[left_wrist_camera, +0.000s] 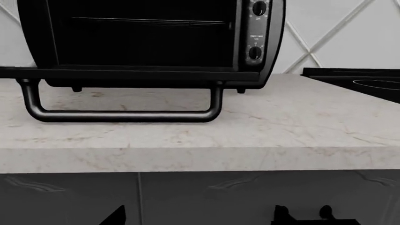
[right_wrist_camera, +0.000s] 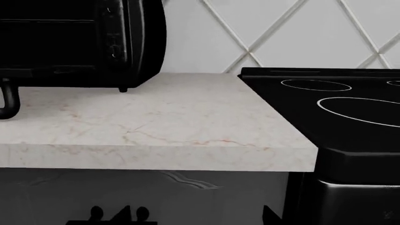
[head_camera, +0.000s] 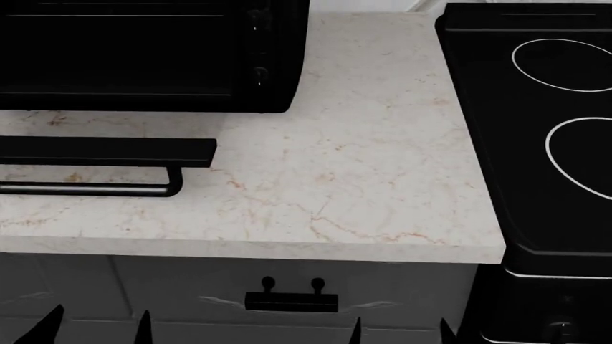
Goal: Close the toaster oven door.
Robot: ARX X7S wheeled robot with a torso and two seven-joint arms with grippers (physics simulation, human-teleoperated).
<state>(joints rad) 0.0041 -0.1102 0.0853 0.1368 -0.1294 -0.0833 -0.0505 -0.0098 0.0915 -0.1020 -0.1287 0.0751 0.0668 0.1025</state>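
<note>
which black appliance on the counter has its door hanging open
The toaster oven at the left: its door is folded down flat over the counter. The cooktop at the right has no door.

My head cam looks down on the counter [head_camera: 363, 165]; both wrist cams sit low at its edge, facing the oven [left_wrist_camera: 150, 35], which all share.

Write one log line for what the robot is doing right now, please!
stage: before contact | toaster oven door: open, lying flat | handle: above counter, untouched | left jaws: open, low, below counter edge | right jaws: open, low
</note>
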